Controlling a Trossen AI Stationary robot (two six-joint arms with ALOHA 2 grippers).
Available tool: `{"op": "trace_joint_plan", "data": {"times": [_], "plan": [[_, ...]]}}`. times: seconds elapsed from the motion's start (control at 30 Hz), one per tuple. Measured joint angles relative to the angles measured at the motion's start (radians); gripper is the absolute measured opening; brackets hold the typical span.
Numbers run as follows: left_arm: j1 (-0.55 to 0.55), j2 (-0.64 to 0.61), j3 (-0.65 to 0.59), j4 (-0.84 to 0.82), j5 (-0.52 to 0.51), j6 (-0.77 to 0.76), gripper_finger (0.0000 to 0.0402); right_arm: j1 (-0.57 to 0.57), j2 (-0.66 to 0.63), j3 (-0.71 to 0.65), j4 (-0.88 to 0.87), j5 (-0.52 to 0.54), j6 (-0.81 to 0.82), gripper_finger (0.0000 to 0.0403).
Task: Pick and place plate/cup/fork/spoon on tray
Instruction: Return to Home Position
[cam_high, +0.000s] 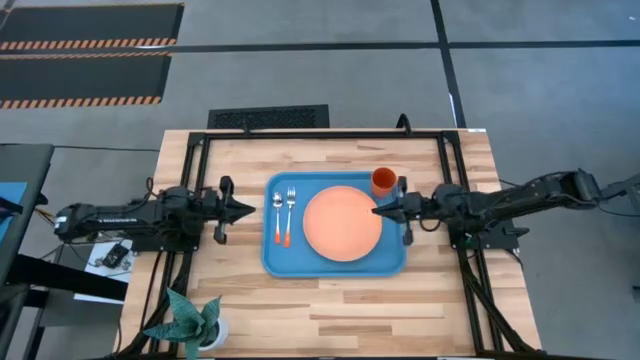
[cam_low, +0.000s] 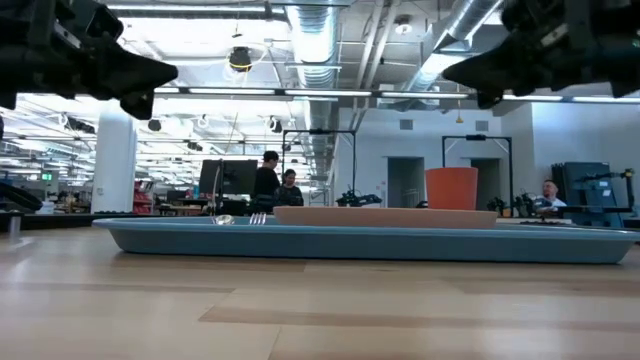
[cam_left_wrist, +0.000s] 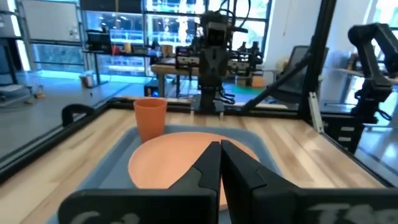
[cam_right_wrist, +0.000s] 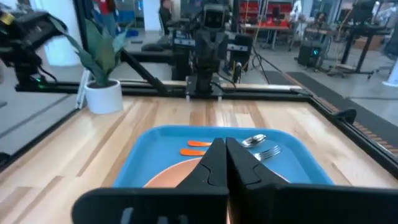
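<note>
The blue tray (cam_high: 275, 260) lies at the table's middle. The salmon-orange plate (cam_high: 342, 223) rests flat in it. The orange cup (cam_high: 384, 181) stands upright at the tray's far right corner. The spoon (cam_high: 278, 214) and the fork (cam_high: 290, 213) lie side by side along the tray's left part, handles toward the near edge. My left gripper (cam_high: 250, 210) is shut and empty, above the table just left of the tray. My right gripper (cam_high: 377, 210) is shut and empty, above the plate's right edge. The plate (cam_left_wrist: 174, 158) and cup (cam_left_wrist: 150, 119) show in the left wrist view.
A potted green plant (cam_high: 190, 322) stands at the table's near left corner. Black frame rails (cam_high: 190, 180) run along the table's left, far and right sides. People stand in the room beyond the table (cam_low: 275, 180). Bare wood lies in front of the tray.
</note>
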Motion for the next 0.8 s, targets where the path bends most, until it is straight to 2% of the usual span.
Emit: {"op": "trace_joint_plan", "data": {"times": [0.27, 0.5, 0.67, 0.8], "plan": [[0.009, -0.261, -0.027, -0.185, -0.013, -0.016, 0.0000, -0.097, -0.253, -0.104, -0.105, -0.056, 0.005, 0.0003], [0.009, -0.260, -0.026, -0.208, -0.016, -0.008, 0.0000, -0.108, -0.442, -0.222, -0.113, -0.059, 0.012, 0.0003], [0.009, -0.255, -0.027, -0.223, -0.040, -0.010, 0.0000, -0.108, -0.563, -0.222, -0.234, -0.051, 0.023, 0.0003], [0.009, -0.252, -0.028, -0.228, -0.057, -0.017, 0.0000, -0.108, -0.631, -0.223, -0.321, 0.024, 0.023, 0.0003]]}}
